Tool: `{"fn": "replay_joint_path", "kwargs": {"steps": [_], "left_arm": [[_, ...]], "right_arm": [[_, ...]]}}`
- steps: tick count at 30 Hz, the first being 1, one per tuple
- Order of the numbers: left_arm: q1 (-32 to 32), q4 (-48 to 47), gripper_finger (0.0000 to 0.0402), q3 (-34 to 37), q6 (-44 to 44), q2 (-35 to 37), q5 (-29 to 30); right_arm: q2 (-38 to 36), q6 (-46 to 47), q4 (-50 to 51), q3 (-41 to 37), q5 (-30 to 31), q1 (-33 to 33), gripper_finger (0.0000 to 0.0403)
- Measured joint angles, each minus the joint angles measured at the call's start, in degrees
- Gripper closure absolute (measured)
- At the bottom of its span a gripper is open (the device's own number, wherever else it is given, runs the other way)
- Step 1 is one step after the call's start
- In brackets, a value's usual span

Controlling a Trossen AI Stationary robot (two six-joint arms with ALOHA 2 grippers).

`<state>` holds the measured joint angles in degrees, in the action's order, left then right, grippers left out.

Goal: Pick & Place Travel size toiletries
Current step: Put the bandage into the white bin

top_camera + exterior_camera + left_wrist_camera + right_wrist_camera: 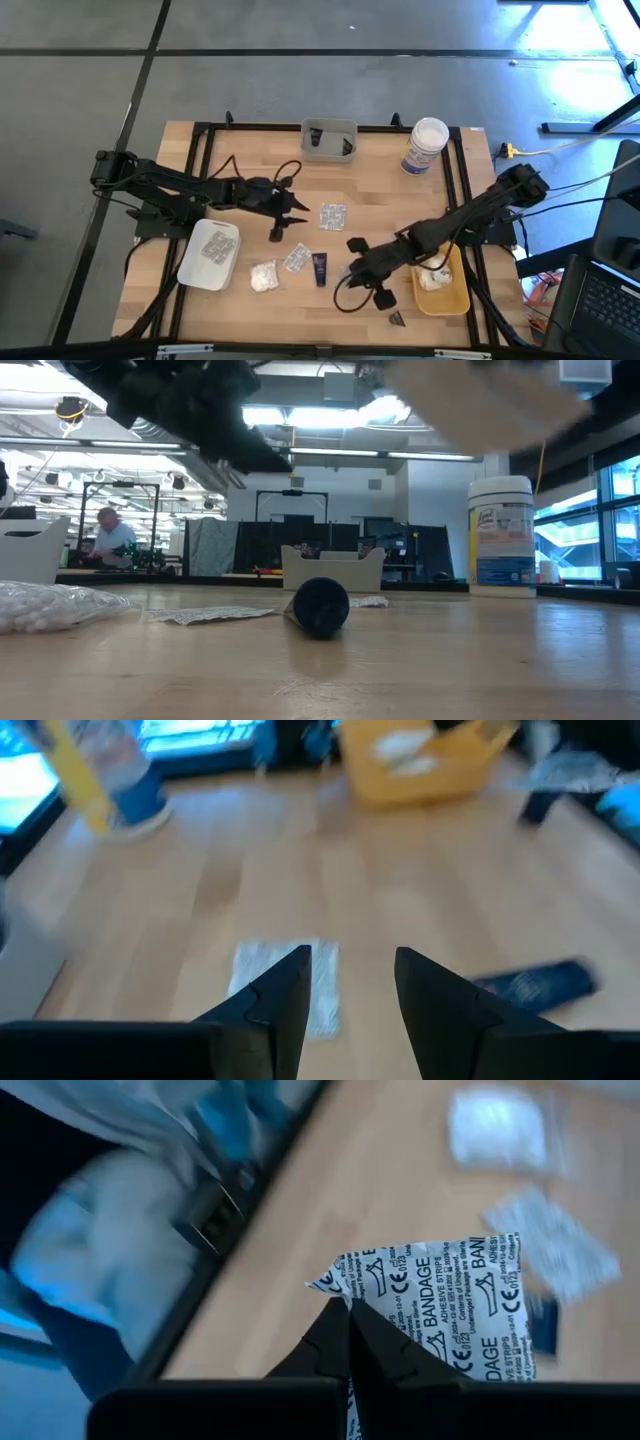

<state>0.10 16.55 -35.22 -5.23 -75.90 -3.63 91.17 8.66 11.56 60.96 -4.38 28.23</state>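
meanwhile right end effector [349,1312] clamped on bandage packet [450,1305]; left end effector [350,982] apart above blister packet [283,982].

In the right wrist view, the thin white paper packet [450,1320] pinched by the closed right gripper [348,1312] has dark blue print on it. The words "BANDAGE" and "ADHESIVE STRIPS" can be read there, repeated in rows across the paper, and small triangular signs stand between them. A line of smaller print runs beside these words, but it cannot be read. The tall white jar with a blue label [501,536] at the far right of the surface carries a brand word, too small to read surely.
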Motion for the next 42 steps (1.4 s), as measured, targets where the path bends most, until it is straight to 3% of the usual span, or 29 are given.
{"fn": "replay_joint_path", "kwargs": {"steps": [8, 16, 21, 27, 42], "left_arm": [[-1.53, 10.89, 0.0258, -0.04, -9.47, 0.00, -11.36], [-6.10, 25.61, 0.0258, -0.55, -22.12, -1.25, -11.51], [-7.93, 25.57, 0.0258, -5.35, -26.89, -5.13, -11.35], [-8.68, 23.65, 0.0258, -12.06, -31.26, -11.69, -11.38], [-10.18, 24.88, 0.0258, -14.53, -32.02, -14.05, -17.37]], "right_arm": [[-3.37, -8.07, -10.61, 0.01, -5.79, 0.00, 0.0403], [-6.15, -15.63, -16.36, 0.05, -5.94, -0.49, 0.0403], [-6.90, -16.65, -18.53, 0.10, -6.21, -1.42, 0.0403], [-6.92, -15.32, -20.82, 0.10, -11.47, -2.71, 0.0403], [-6.92, -16.22, -20.99, 0.10, -11.76, -4.43, 0.0403]]}}
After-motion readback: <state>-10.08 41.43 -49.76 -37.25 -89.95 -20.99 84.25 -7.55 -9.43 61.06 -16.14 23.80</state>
